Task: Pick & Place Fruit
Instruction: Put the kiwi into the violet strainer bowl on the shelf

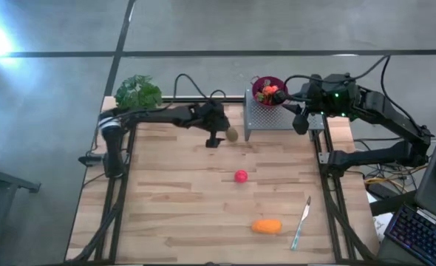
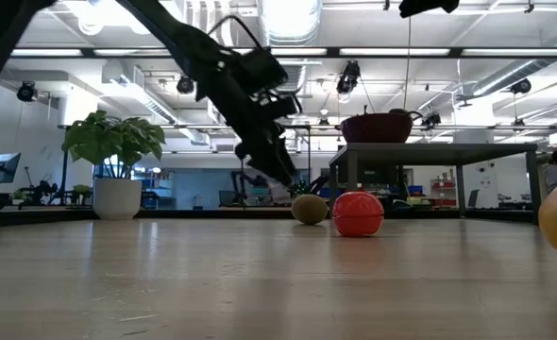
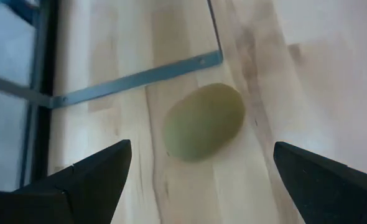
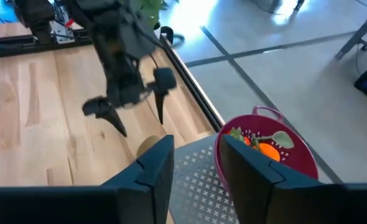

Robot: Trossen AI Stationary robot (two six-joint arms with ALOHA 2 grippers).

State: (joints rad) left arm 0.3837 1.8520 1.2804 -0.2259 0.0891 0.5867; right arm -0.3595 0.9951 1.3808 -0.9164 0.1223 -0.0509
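Note:
A brown kiwi [image 1: 232,134] lies on the wooden table near the far edge, just left of a perforated metal stand [image 1: 266,120]. My left gripper [image 3: 199,180] is open and slants down over it; the kiwi [image 3: 203,122] lies ahead of the wide-apart fingers, untouched. A pink-red ball [image 1: 241,176] rests mid-table, and an oblong orange piece [image 1: 267,226] lies near the front edge. A dark red bowl [image 1: 268,90] holding several fruit pieces stands on the stand's far end. My right gripper [image 4: 196,146] hangs above the stand beside the bowl [image 4: 264,149], a narrow gap between its fingers and nothing in it.
A slim pale knife [image 1: 301,222] lies near the front right, beside the orange piece. A green potted plant [image 1: 137,92] stands at the far left corner. The table's middle and left side are bare wood [image 1: 166,199].

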